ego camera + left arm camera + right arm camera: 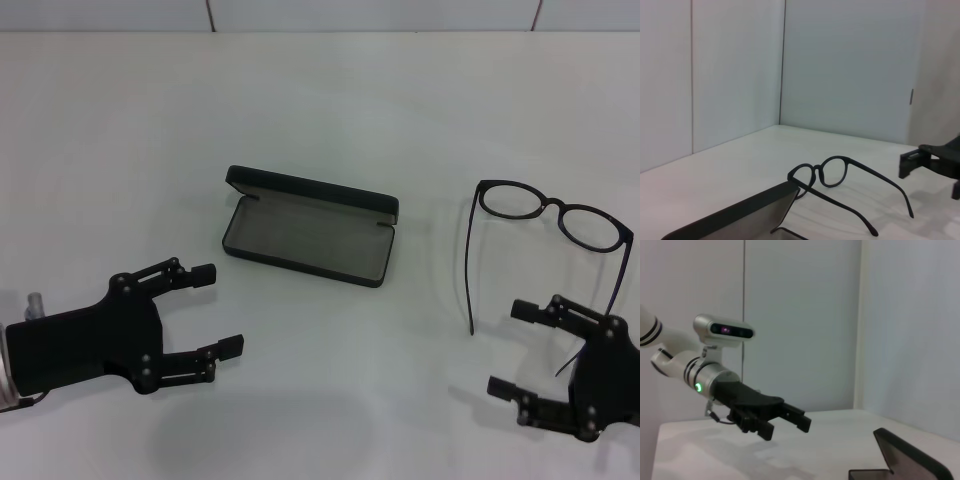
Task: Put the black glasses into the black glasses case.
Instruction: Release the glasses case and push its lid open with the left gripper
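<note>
The black glasses case (308, 227) lies open on the white table at the centre, grey lining up, lid toward the back. The black glasses (553, 214) rest to its right with both temple arms unfolded toward me. My left gripper (217, 310) hovers open near the front left, short of the case. My right gripper (515, 348) is open at the front right, just in front of the glasses and over one temple's end. The left wrist view shows the case edge (740, 210), the glasses (832, 175) and the right gripper's fingers (912, 164). The right wrist view shows the left gripper (785, 422) and a case corner (905, 457).
The white table (320, 100) runs back to a pale panelled wall (370, 14). Nothing else stands on it.
</note>
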Controlling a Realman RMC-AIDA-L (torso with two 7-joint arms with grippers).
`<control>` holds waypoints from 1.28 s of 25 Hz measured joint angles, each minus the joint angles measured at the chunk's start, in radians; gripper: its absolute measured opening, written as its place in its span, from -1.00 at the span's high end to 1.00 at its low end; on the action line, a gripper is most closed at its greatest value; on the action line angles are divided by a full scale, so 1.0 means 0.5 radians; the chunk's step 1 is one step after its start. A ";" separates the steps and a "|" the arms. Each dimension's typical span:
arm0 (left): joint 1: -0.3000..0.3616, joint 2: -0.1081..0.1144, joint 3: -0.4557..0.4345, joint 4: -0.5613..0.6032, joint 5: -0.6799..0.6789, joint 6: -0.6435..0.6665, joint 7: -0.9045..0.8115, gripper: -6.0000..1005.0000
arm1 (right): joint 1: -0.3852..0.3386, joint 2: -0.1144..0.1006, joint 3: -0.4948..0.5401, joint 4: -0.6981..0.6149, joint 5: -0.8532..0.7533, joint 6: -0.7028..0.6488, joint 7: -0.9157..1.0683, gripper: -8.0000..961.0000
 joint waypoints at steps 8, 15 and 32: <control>0.004 0.000 -0.001 0.001 0.000 0.003 -0.019 -0.73 | 0.006 0.002 -0.007 -0.001 0.028 0.002 0.003 -0.67; -0.049 0.035 -0.049 0.040 -0.025 0.003 -0.497 -0.72 | 0.006 0.002 -0.007 -0.001 0.028 0.001 0.007 -0.67; -0.674 0.175 0.221 0.889 0.576 -0.009 -1.561 -0.70 | 0.024 0.002 -0.087 0.023 0.018 0.015 0.017 -0.67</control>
